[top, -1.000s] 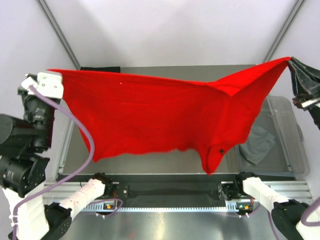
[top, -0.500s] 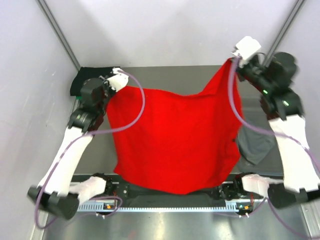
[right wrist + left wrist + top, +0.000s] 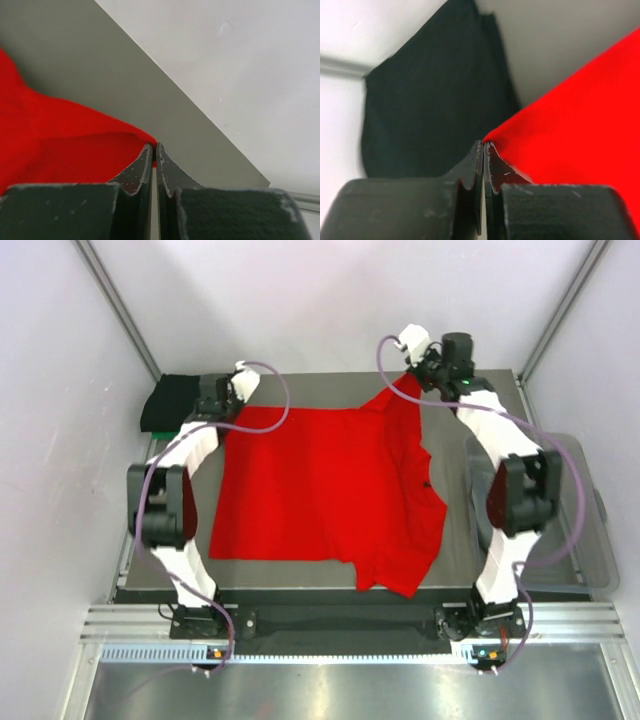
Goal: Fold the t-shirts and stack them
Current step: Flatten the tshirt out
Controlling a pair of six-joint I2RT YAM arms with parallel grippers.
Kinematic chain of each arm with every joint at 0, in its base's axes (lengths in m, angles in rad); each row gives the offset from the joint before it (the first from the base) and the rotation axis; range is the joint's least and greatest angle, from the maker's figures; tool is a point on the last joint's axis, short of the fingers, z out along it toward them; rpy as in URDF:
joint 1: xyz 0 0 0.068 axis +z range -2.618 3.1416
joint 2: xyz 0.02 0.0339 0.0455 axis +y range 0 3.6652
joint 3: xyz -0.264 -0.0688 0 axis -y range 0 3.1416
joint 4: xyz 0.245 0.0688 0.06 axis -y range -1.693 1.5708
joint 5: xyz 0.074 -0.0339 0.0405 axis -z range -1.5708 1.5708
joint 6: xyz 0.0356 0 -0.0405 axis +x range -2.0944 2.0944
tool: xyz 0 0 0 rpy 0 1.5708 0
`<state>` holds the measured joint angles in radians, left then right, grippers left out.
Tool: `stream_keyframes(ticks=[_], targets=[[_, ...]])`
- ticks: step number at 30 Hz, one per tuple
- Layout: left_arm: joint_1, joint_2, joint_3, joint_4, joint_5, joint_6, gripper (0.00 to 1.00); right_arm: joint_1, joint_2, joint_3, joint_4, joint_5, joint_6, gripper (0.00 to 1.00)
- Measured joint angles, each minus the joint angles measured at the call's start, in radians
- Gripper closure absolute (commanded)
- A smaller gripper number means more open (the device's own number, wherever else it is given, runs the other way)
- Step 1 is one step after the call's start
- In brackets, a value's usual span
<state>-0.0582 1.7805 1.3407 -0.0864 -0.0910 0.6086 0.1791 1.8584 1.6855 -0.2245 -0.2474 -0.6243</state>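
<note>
Red shirt lay spread on the table, mostly flat, body running from the far edge towards the near edge; left gripper was clamped on its far-left corner, right gripper clamped on its far-right corner, both sets of jaws pinched tight with only a sliver of red cloth between them; the held edge ran left to right across the far side, so the whole shirt lay on the near side of both jaws; the right corner sat a bit farther back than the left, and looked lifted into a peak; the left half looked smooth, the right half was rumpled with a flap doubled over and its near-right corner hanging out past the hem line; black shirt sat folded in the far-left corner, just left of the left gripper, and I couldn't tell if the red corner touched it; bin was on the right, mostly behind the right arm; my read: the spread was nearly done, the next move is a release and then fixing the doubled flap, and the right arm is nearer to it.
</note>
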Motion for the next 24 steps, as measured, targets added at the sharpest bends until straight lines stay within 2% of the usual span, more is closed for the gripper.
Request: stream_keyframes(ticks=[4,10,16,21,24], targets=[[-0.006,0.179,0.102,0.097,0.030,-0.020,1.00,0.000,0.184,0.077,0.075,0.060,-0.023,1.00],[-0.025,0.356,0.225,0.222,0.050,-0.034,1.00,0.000,0.341,0.196,0.154,0.169,-0.033,1.00],[-0.076,0.500,0.364,0.380,0.007,-0.003,1.00,0.000,0.402,0.315,0.210,0.257,-0.055,1.00],[-0.107,0.585,0.520,0.410,-0.048,-0.003,1.00,0.000,0.411,0.353,0.251,0.293,-0.064,1.00],[-0.106,0.585,0.533,0.434,-0.071,-0.003,1.00,0.000,0.411,0.351,0.255,0.307,-0.064,1.00]])
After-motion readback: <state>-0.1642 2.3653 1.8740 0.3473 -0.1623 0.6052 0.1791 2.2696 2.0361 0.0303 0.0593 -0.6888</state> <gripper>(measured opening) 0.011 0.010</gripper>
